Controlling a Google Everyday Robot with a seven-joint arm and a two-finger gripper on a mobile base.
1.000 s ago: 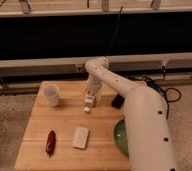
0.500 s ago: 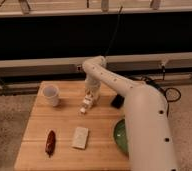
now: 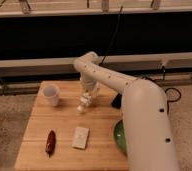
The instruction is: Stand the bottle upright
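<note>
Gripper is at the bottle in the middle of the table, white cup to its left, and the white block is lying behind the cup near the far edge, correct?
Not quite. The camera view shows the white block near the front edge, beside the red object. The rest holds: the gripper is at the bottle mid-table, the white cup to its left.

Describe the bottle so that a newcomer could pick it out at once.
On the wooden table, look below the gripper at the table's middle. The small slim white plastic bottle hangs tilted there, unlike the round white cup to its left or the flat white block nearer the front.

No words, labels or numbers can be read anywhere. The gripper (image 3: 87, 96) sits at the bottle (image 3: 83, 104) above the table (image 3: 64, 127).
</note>
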